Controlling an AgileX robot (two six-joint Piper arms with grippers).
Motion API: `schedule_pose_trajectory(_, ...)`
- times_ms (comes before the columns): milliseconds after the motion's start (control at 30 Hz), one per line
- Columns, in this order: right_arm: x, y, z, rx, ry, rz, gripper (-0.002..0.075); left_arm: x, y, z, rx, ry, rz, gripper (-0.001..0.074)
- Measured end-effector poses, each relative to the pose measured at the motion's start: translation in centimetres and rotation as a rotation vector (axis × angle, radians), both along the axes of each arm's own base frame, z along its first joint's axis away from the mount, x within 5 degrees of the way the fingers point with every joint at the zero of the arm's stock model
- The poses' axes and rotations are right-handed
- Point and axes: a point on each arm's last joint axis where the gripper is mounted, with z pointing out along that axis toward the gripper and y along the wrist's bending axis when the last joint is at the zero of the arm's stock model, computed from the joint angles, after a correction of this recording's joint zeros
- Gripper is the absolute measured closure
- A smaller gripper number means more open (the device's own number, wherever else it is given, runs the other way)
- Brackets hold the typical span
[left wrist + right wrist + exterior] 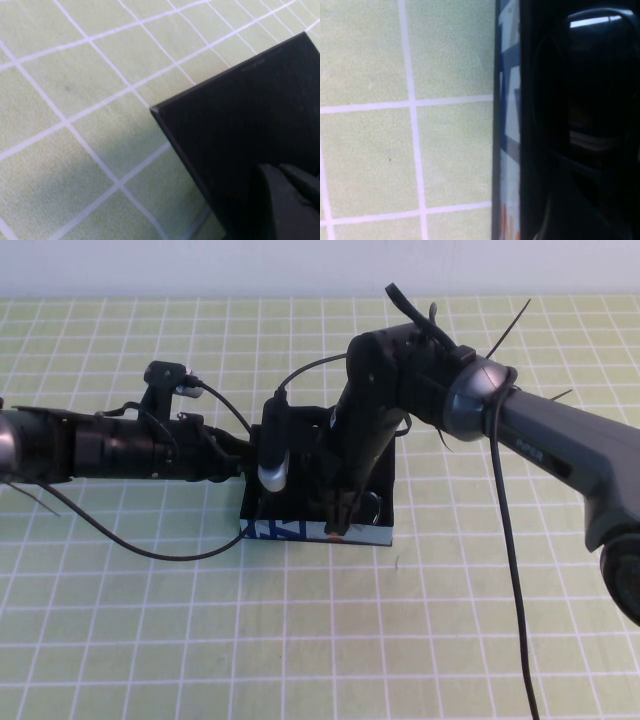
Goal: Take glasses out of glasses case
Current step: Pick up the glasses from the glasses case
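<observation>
The glasses case (pixel 300 531) stands mid-table, black, its light-blue printed long side facing me. My right arm bends down from the right, and my right gripper (pixel 341 512) reaches into the open case near its front wall. The right wrist view shows the printed side (pixel 509 100) and a dark squarish lens of the glasses (pixel 590 95) inside the case, with my right gripper (pixel 580 210) dark over it. My left gripper (pixel 296 454) comes from the left to the case's left end. The left wrist view shows it (pixel 292 200) on the flat black lid (pixel 240 115).
The table is covered by a green mat with a white grid (pixel 150 640). Black cables (pixel 150 545) loop from the left arm down onto the mat. Another cable (pixel 510 570) hangs along the right arm.
</observation>
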Motion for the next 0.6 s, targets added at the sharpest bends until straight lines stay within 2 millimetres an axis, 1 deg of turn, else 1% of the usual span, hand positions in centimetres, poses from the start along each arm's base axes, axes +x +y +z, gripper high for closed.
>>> schedule_pose_trajectory(133, -0.1, 0.0, 0.0, -0.009, 0.013, 0.004, 0.0536, -0.1, 0.0, 0.0, -0.003, 0.001, -0.007, 0.0739)
schedule_pose_trajectory(367, -0.5, -0.1, 0.5, -0.009, 0.046, 0.010, 0.0687, -0.2, -0.1, 0.1, -0.013, 0.003, -0.026, 0.0739)
schedule_pose_trajectory(433, -0.5, -0.1, 0.5, -0.008, 0.053, 0.008, 0.0704, -0.3, -0.2, 0.1, -0.016, 0.004, -0.034, 0.0739)
schedule_pose_trajectory(600, -0.5, -0.1, 1.1, -0.005, 0.067, -0.017, 0.0712, -0.4, -0.3, 0.2, -0.027, 0.014, -0.048, 0.0739)
